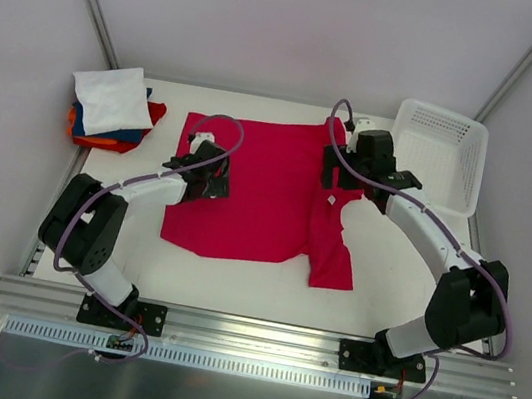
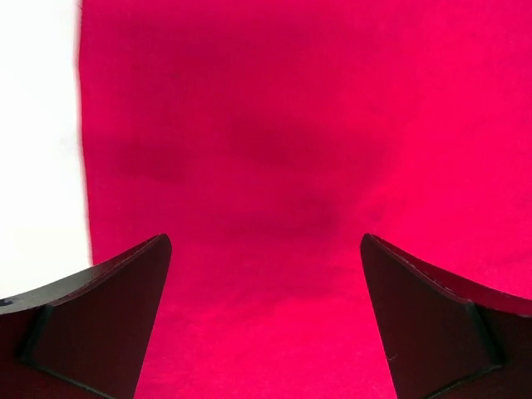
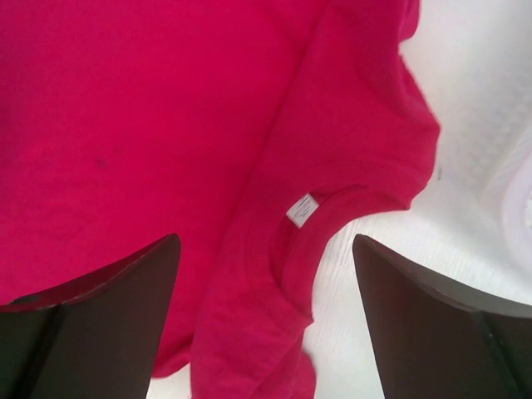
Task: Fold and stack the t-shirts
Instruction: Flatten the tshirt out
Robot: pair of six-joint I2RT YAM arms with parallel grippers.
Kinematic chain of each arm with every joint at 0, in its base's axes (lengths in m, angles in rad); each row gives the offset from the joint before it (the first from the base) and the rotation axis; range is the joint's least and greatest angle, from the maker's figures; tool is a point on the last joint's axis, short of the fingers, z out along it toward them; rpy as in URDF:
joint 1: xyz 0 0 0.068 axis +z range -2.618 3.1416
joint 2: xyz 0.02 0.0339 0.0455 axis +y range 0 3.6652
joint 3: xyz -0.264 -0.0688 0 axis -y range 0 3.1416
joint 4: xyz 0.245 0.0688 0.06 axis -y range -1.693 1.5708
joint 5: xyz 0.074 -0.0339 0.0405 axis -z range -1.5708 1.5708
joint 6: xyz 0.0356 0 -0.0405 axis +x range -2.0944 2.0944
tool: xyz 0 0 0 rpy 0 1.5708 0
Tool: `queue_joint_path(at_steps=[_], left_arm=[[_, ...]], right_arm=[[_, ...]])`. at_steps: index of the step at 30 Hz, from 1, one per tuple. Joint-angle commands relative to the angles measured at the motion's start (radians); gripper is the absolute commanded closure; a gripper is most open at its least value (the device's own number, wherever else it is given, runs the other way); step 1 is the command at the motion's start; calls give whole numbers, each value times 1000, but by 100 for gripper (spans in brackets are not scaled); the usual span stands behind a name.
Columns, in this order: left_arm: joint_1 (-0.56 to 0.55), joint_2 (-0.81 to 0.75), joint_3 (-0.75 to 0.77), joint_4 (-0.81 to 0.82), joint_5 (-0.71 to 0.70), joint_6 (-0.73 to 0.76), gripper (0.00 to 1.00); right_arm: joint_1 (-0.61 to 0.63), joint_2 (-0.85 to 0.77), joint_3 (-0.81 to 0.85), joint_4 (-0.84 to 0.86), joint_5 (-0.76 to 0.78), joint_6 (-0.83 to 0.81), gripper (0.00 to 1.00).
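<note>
The red shirt [image 1: 257, 193] lies spread across the middle of the surface [image 1: 233, 280], with both arms reaching over it. The left gripper [image 1: 213, 179] is over the shirt's left part, just inside its left edge. The right gripper [image 1: 342, 178] is over the right part, by the neckline. In the left wrist view the left gripper [image 2: 264, 245] stands wide open with nothing between its fingers, only the red shirt [image 2: 291, 125] below and a strip of bare surface [image 2: 37, 125] at the left. The right gripper [image 3: 266, 241] is also spread wide and holds nothing. The right gripper is clear of the cloth; whether the left touches it cannot be told. Under the right gripper the red shirt [image 3: 125, 125] shows its collar and a small white label [image 3: 302, 209]. The cloth is mostly flat with soft creases, and its right side is bunched into a narrow strip running toward the near edge. A stack of folded shirts [image 1: 113, 110], white on top, sits at the far left corner, and a white basket [image 1: 440, 156] at the far right.
</note>
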Motion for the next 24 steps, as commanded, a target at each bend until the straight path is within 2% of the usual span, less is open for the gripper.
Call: queue_joint_path(at_steps=[1,12,18,24], left_arm=[[-6,39,-24,18,67,-80,1],[-8,182,-38,95,133,-115,1],[-5,132,-103,68,86,-147,1],[0,93,-138,26,105,-180,1]], right_arm=[[17,-95,-44,-19,-80,64,11],[38,-187,-78,-66,-127,79,10],[41,-187,-103,-67,-165,89,10],[49,-166,-152,-36,-188,110,10]])
